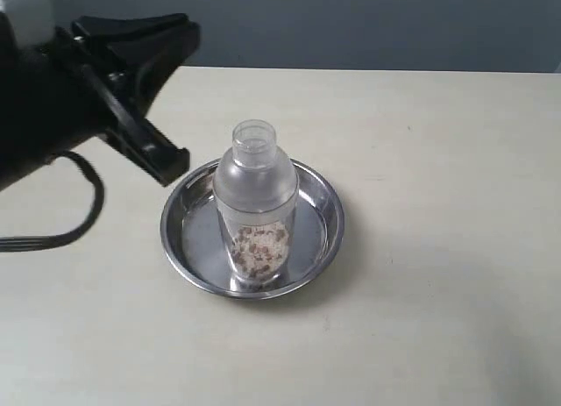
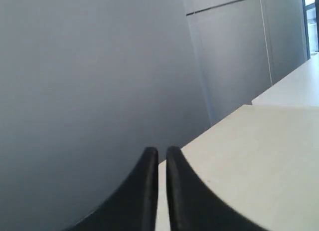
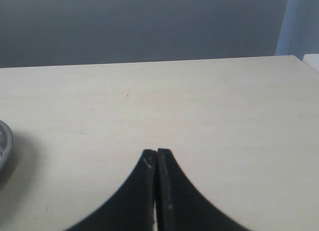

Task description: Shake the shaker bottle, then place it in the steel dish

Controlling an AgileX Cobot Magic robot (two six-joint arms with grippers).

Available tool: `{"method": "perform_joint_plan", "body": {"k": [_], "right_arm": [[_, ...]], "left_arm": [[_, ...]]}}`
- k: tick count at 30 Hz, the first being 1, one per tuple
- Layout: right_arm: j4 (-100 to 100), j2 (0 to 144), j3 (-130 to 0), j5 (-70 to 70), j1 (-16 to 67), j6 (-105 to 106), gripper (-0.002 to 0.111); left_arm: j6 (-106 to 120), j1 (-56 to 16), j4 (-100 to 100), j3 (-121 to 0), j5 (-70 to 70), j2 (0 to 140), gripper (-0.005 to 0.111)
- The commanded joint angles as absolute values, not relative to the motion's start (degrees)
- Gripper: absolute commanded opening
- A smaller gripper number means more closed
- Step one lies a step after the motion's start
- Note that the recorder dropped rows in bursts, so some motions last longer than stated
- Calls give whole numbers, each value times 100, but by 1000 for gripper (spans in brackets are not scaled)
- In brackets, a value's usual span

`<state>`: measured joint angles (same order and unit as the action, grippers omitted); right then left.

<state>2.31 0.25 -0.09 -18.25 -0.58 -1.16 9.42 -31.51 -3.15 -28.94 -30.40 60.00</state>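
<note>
- Standing upright in the middle of the frame in the exterior view, the clear plastic shaker bottle (image 1: 254,195) with its frosted domed shoulder and small clear cap rests on the flat bottom of the round, shiny stainless-steel dish (image 1: 326,215).
- Brownish-white granules fill the lower part of the bottle.
- The dish sits on a pale cream tabletop (image 1: 438,143), and its low rim rings the bottle on every side.
- The black left gripper (image 1: 180,24) hangs in the upper left of the frame, well apart from the bottle and above the table, touching nothing.
- In the left wrist view its fingertips (image 2: 149,153) are drawn almost together, with only a thin slit between them and nothing held.
- The black right gripper (image 3: 157,152) does not appear in the exterior view; in its own wrist view the two fingers are pressed together and empty over bare table.
- A sliver of the dish rim (image 3: 4,141) shows at the left edge of that view.
- A black cable (image 1: 88,215) loops at the left edge of the exterior view.
</note>
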Motion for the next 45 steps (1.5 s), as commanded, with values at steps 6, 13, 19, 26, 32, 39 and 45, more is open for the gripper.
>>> {"method": "perform_joint_plan", "body": {"k": [6,13,19,26,32,39,45], "right_arm": [[234,0,0,-1757,-50,-114,-1],[234,0,0,-1757,-50,-114,-1],[234,0,0,-1757,-50,-114,-1],[234,0,0,-1757,-50,-114,-1],[234,0,0,-1757,-50,-114,-1],[234,0,0,-1757,-50,-114,-1],[234,0,0,-1757,-50,-114,-1]], "left_arm": [[1816,-2451,875,-2903,744,3657,0],[1777,-2247,409,-2461,1411,3121,0],[1625,-1544,710,-1253,1034,1795,0],[443,-937,338,-441,1375,939,0],[443,-923,483,0,1307,927,0],[253,-923,496,0,1241,927,0],[-76,-923,484,0,1301,927,0]]}}
